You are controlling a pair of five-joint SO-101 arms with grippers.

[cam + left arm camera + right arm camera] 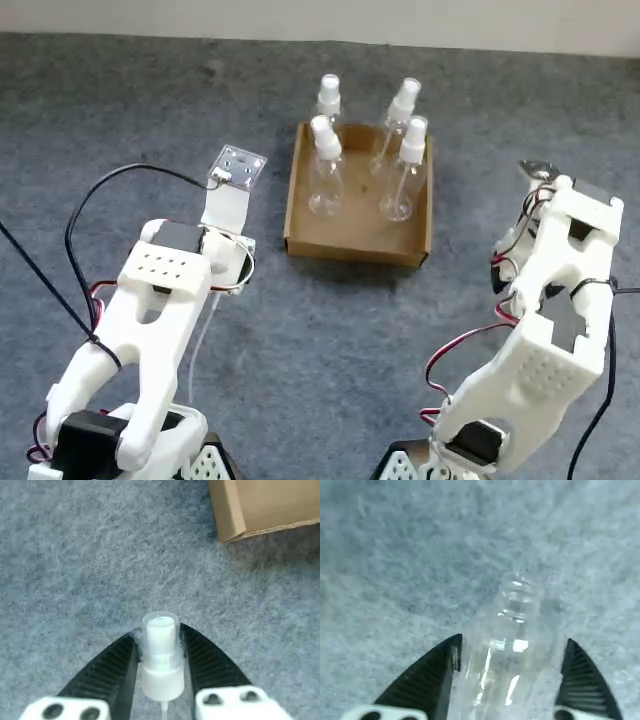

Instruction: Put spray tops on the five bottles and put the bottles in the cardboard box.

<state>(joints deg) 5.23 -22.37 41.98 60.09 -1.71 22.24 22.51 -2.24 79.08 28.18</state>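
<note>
at the left jaws: spray top (161,655) is clamped.
at the right jaws: uncapped bottle (512,650) is between them, not clamped, neck (520,597) free.
in the cardboard box (300,215): four capped bottles (325,165) are stood.
step: tube (163,709) is best aligned with the neck before pressing.

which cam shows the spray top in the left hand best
The left wrist view: the spray top is close up, gripped between the fingers of the left hand, nozzle and collar plain. In the high view the left arm covers it, bar what may be its thin tube. The right wrist view faces an uncapped bottle instead.
</note>
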